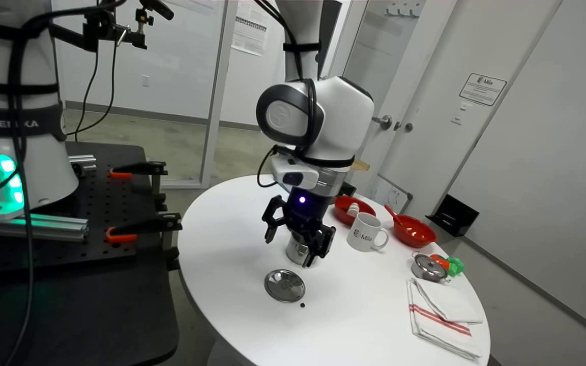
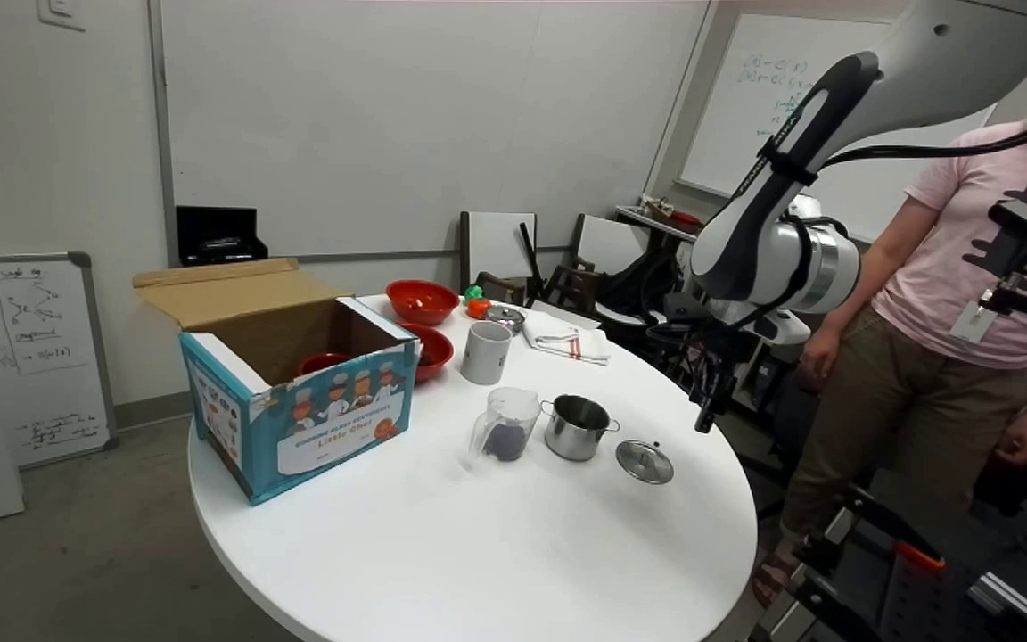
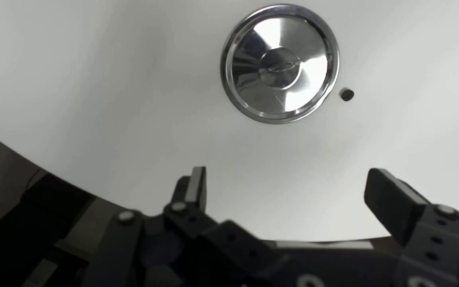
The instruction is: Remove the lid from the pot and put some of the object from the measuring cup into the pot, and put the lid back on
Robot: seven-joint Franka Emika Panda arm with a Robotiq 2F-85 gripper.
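Cardboard box [image 2: 335, 423], mug [image 1: 364, 234] and red bowls [image 1: 420, 239] share your round white table [image 2: 496, 553].
In an exterior view you see the box's brown flap [image 2: 242, 290] folded out and cartoon cooks [image 2: 332, 399] on its blue side. The mug stands upright near the bowls, a red handle [image 1: 392, 213] slanting up from one. A striped white cloth [image 1: 440, 320] lies folded near the table's edge, an orange item [image 1: 440, 262] and a green item [image 1: 455, 266] near it, while a person in a pink T-shirt [image 2: 924, 294] stands past the table.
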